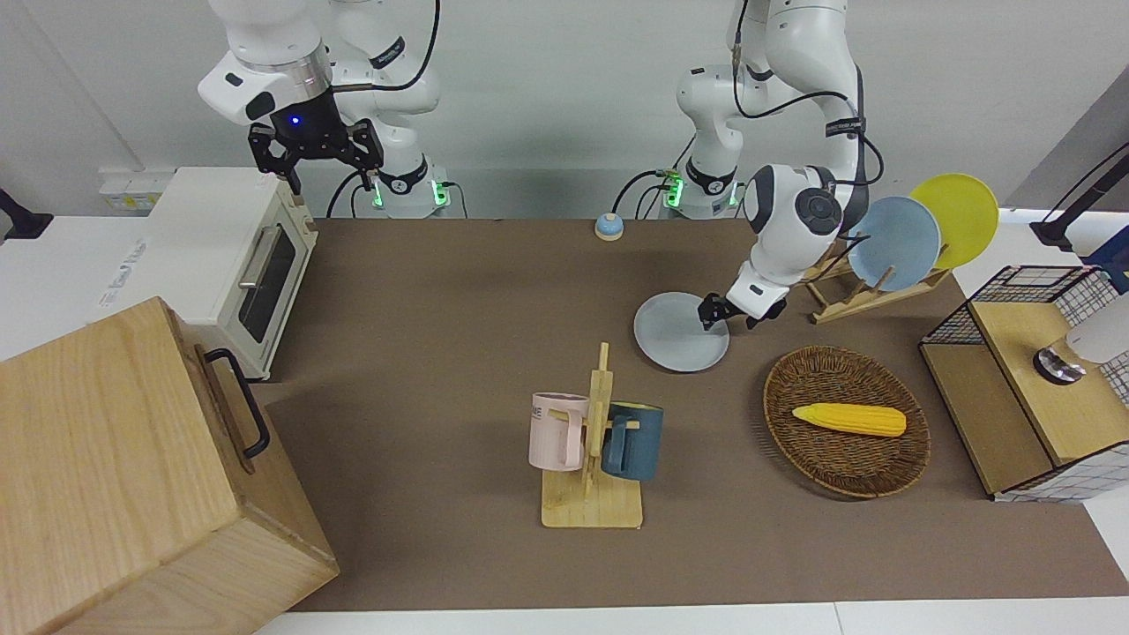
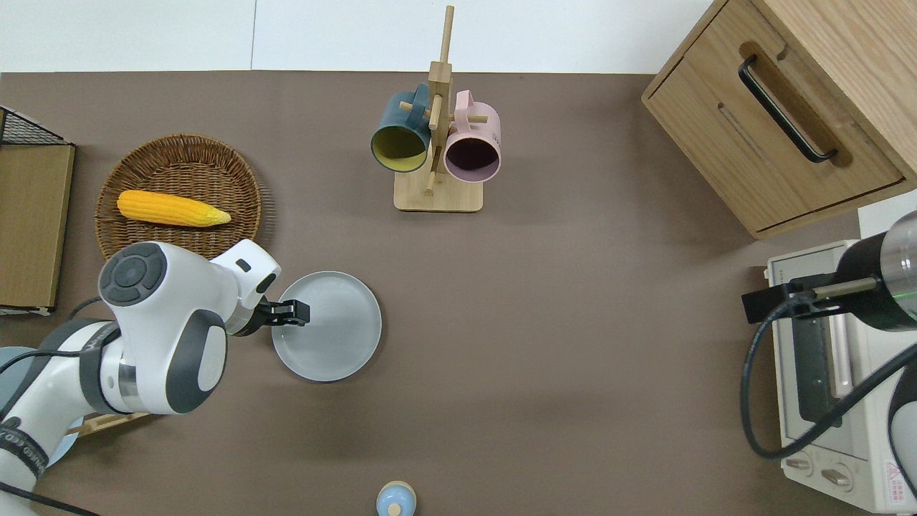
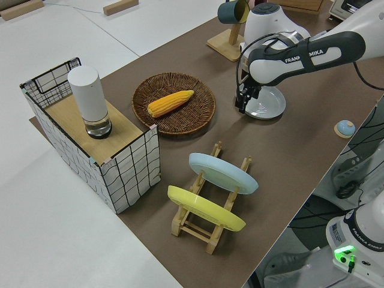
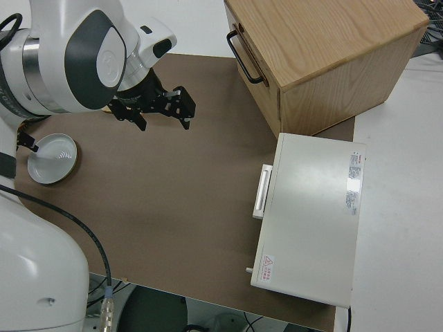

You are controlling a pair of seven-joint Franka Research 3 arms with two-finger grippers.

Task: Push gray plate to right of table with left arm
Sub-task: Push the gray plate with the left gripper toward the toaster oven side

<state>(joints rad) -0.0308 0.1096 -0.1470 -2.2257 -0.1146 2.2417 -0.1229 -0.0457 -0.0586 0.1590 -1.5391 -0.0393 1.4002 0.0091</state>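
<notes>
The gray plate (image 1: 675,339) (image 2: 337,337) (image 3: 270,105) (image 4: 52,160) lies flat on the brown table (image 2: 573,322), nearer to the robots than the mug rack. My left gripper (image 1: 708,315) (image 2: 299,313) (image 3: 240,108) is still mostly open and empty. It is tilted down, low over the part of the plate's rim that faces the left arm's end of the table. I cannot tell whether it touches the plate. My right gripper (image 1: 319,168) (image 4: 164,119) is open and its arm is parked.
A woven basket (image 2: 215,154) with a corn cob (image 2: 172,208) lies beside the plate. A mug rack (image 2: 437,193) holds a pink and a dark blue mug. A dish rack (image 1: 869,291) holds a blue and a yellow plate. A wooden cabinet (image 2: 781,107), a toaster oven (image 2: 824,373) and a small blue bell (image 2: 395,499) also stand on the table.
</notes>
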